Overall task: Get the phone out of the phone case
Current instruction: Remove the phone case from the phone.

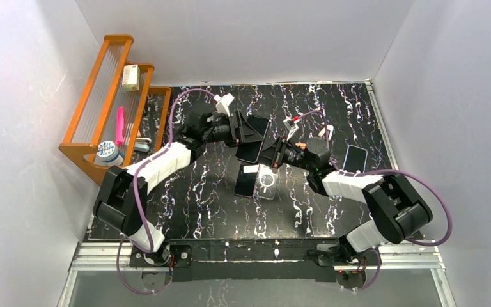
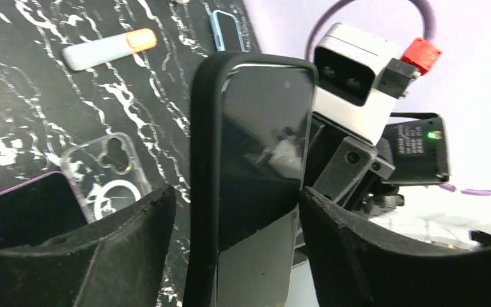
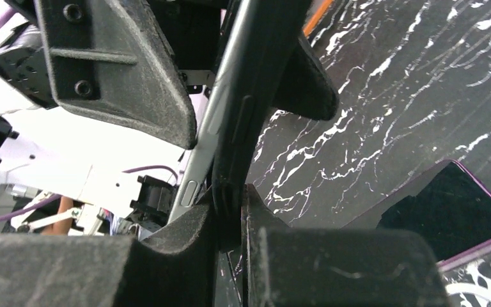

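A dark phone [image 1: 254,144] in a black case is held in the air between both grippers, above the middle of the table. In the left wrist view the case's black rim [image 2: 204,160] runs down the left of the phone's screen [image 2: 262,128]. My left gripper [image 2: 236,198] is opening around the phone's width, with the right finger on its edge and the left finger close to the case rim. My right gripper [image 3: 230,198] is shut on the thin edge of the black case [image 3: 262,64]. The phone's silver side [image 3: 211,141] with its buttons stands slightly apart from the case there.
A purple-cased phone [image 1: 245,182] and a clear case [image 1: 267,182] lie on the table below the held phone. Another phone [image 1: 355,158] lies to the right, with a white marker [image 2: 109,48] near it. An orange rack [image 1: 102,96] holding small items stands at the far left.
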Controlling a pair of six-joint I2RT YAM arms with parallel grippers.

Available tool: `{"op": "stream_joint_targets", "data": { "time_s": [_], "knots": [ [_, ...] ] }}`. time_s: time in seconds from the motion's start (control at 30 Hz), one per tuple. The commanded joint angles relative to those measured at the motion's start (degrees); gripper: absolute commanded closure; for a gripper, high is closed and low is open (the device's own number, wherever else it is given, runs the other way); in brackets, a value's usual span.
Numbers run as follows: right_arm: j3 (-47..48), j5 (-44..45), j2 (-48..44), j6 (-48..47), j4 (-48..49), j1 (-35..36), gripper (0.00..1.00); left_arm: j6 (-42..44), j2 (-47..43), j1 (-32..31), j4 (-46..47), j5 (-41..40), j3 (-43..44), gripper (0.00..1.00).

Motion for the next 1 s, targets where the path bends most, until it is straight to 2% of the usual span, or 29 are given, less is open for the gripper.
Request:
{"op": "stream_joint_targets", "data": {
  "time_s": [0.0,0.07,0.23,0.4,0.63,0.97],
  "knots": [
    [0.5,4.3,-4.0,-0.2,-3.6,-0.1,0.99,6.7,-0.4,-0.3,-11.7,-5.8,5.7,0.28],
    [0.8,5.1,-4.3,0.2,-7.7,-0.2,0.99,10.4,-1.2,-0.3,-16.2,-8.7,7.7,0.23],
    [1.5,6.8,-4.4,2.1,-14.7,-0.1,0.99,17.6,-3.6,-1.0,-27.9,-18.0,9.6,0.19],
    [3.2,7.9,-4.6,3.6,-22.5,-0.1,0.99,26.3,-5.0,-6.0,-37.9,-29.8,12.1,0.18],
    [4.5,8.6,-5.2,5.8,-27.1,-0.1,0.99,33.2,-5.9,-14.6,-44.9,-44.6,14.5,0.18],
    [5.1,8.8,-5.0,6.9,-28.6,0.0,0.99,35.2,-3.3,-24.6,-48.3,-58.5,16.6,0.25]
  ]
}}
